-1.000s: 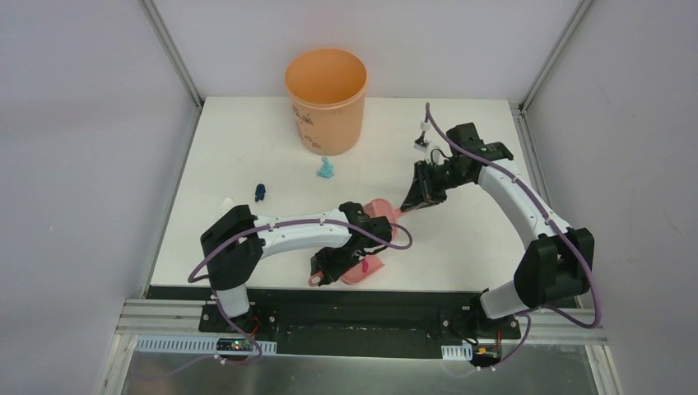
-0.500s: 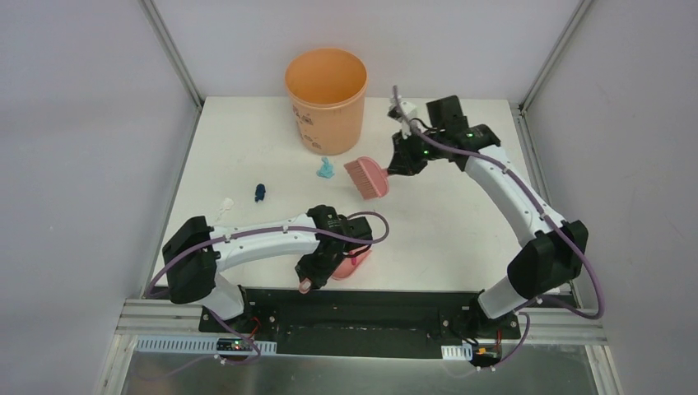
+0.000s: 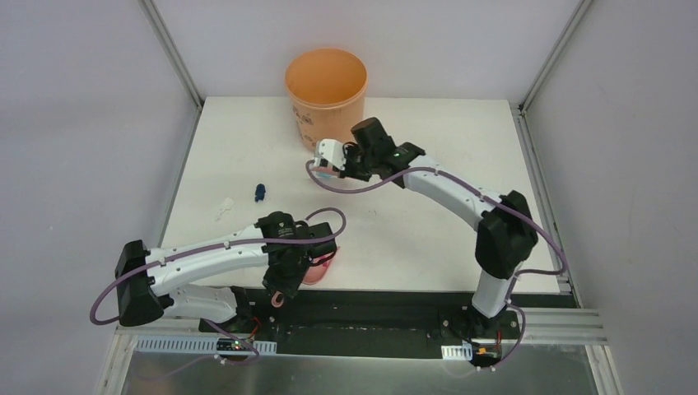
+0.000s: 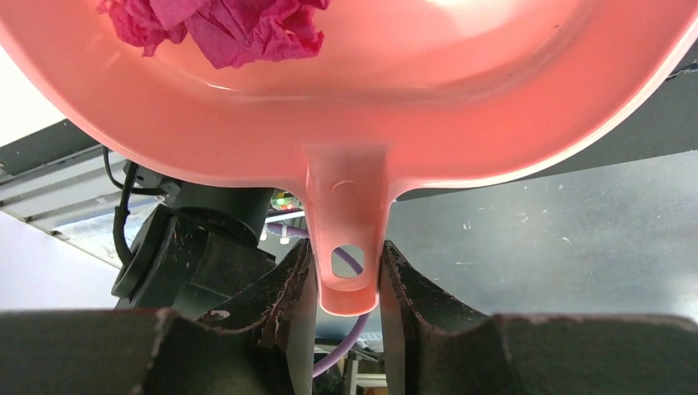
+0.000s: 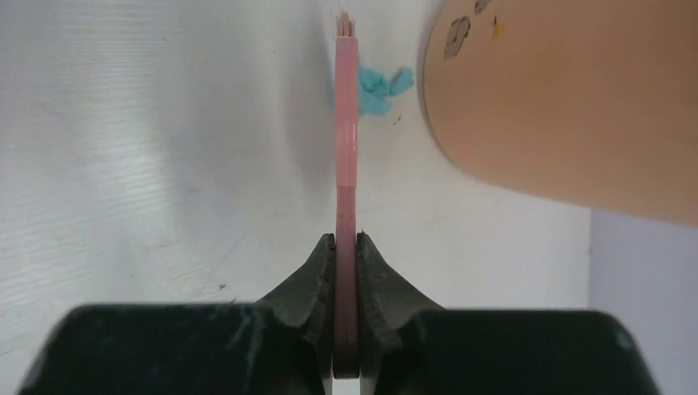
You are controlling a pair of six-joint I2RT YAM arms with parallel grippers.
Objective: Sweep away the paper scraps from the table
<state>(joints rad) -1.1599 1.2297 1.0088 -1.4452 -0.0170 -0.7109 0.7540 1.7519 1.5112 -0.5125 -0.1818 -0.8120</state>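
My left gripper (image 3: 281, 288) is shut on the handle of the pink dustpan (image 3: 318, 265), held at the near edge of the white table (image 3: 428, 222). In the left wrist view the gripper (image 4: 346, 255) clamps the handle, and a magenta scrap (image 4: 222, 29) lies in the dustpan (image 4: 428, 99). My right gripper (image 3: 339, 164) is shut on the pink brush (image 5: 346, 140), seen edge-on, with its head beside a teal scrap (image 5: 374, 89) at the foot of the bucket. A dark blue scrap (image 3: 259, 192) and a white scrap (image 3: 224, 207) lie on the table's left side.
The orange bucket (image 3: 326, 99) stands at the back middle of the table and fills the upper right of the right wrist view (image 5: 560, 99). Grey walls and metal posts frame the table. A black strip runs along the near edge by the arm bases.
My right arm has swung the brush left from the table's middle right to the bucket's foot by the teal scrap. My left arm has carried the dustpan left along the near edge.
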